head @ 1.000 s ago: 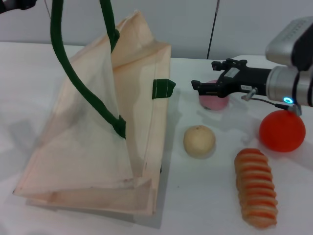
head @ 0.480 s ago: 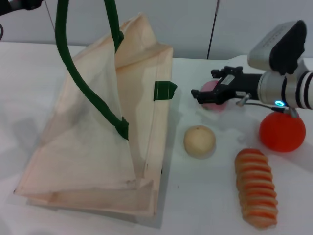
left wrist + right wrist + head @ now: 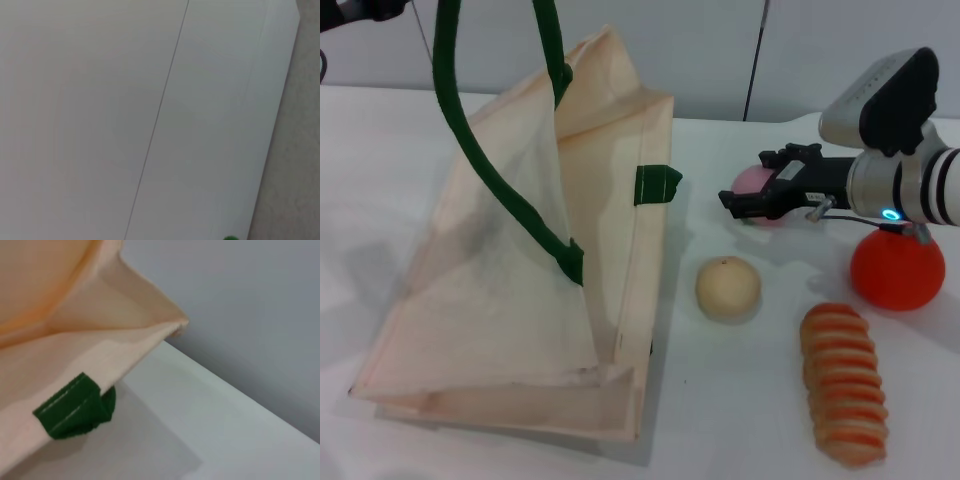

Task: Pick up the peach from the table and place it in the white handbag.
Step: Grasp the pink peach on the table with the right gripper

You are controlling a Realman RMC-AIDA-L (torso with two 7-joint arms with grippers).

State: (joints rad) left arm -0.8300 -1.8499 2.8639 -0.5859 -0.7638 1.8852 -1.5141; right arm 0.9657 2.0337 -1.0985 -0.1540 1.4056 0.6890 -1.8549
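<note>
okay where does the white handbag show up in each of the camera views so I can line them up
Head view: the white handbag fills the picture's left half, mouth held open, green handle raised.
Left wrist view: bag fabric not in it; only a green speck at the picture's edge.
Right wrist view: the bag's upper corner fills one side.
Shared landmark: the green side tab.

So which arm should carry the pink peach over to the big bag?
The right arm. Its tool is already at the peach, with fingers around it. The left arm is up at the far left, holding up the white handbag by its green handle, so it is busy.
</note>
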